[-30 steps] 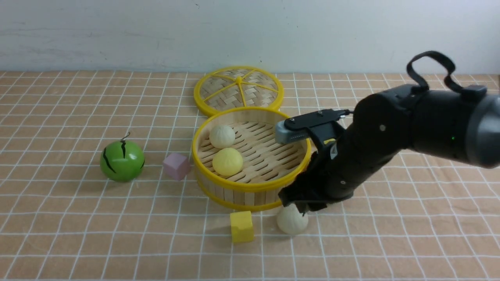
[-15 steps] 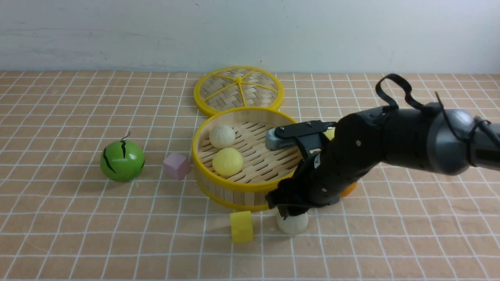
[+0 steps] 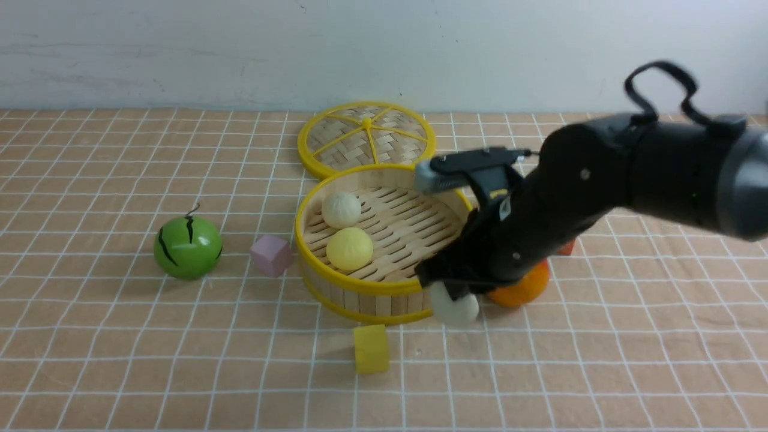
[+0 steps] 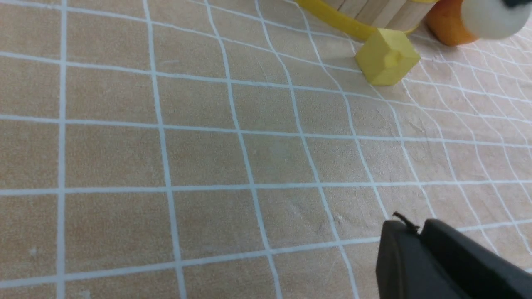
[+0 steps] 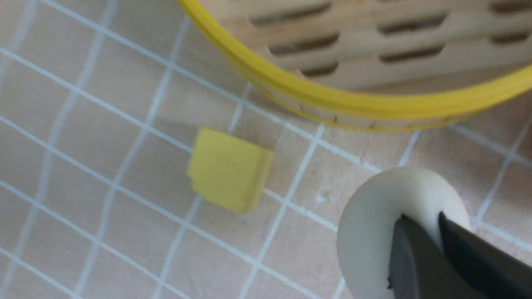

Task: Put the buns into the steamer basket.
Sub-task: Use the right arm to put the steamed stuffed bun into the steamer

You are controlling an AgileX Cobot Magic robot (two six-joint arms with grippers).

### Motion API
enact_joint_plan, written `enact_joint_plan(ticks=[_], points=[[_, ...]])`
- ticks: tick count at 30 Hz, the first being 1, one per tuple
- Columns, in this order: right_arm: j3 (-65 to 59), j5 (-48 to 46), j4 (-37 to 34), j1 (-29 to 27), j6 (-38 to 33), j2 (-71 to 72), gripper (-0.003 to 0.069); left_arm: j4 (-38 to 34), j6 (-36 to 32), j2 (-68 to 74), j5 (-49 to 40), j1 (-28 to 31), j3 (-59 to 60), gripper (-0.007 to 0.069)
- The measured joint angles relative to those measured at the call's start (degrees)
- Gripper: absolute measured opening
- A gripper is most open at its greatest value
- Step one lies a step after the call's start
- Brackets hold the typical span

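The right arm's fingers have closed on the off-white bun that a moment ago lay on the worktop in front of the basket. They have lifted it, and it now hangs clear of the worktop, just outside the basket's near right wall and beside an orange ball. A yellow cube sits on the worktop in front of the basket. Inside the basket, toward its left, rest a second off-white bun and a pale yellow bun. The pickup looks done, so what remains for this bun is to carry it over the rim and let it go on the bare slats to the right. The grip looks like a narrow pinch at the bun's top, so it could slip. The left arm's fingers sit low in front of the basket, drawn together and empty. A fourth bun is not visible.
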State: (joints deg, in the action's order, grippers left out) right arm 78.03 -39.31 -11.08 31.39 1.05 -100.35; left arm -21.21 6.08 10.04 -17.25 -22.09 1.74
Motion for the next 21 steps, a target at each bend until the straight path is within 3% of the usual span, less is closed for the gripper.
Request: enact_joint_plan(ticks=[9, 14, 19, 21], points=[[4.9, 15.0, 0.9, 0.0, -1.1, -6.4, 0.0027, 0.0, 0.0, 0.0, 0.0, 0.0, 0.0, 0.0068], [4.9, 18.6, 3.1, 0.0, -1.1, -12.2, 0.0097, 0.0, 0.0, 0.0, 0.0, 0.0, 0.0, 0.0074], [4.9, 18.2, 3.3, 0.0, -1.1, -12.9, 0.0283, 0.0, 0.0, 0.0, 0.0, 0.0, 0.0, 0.0079], [4.9, 16.3, 3.3, 0.0, -1.1, -10.7, 0.0394, 0.0, 0.0, 0.0, 0.0, 0.0, 0.0, 0.0083]])
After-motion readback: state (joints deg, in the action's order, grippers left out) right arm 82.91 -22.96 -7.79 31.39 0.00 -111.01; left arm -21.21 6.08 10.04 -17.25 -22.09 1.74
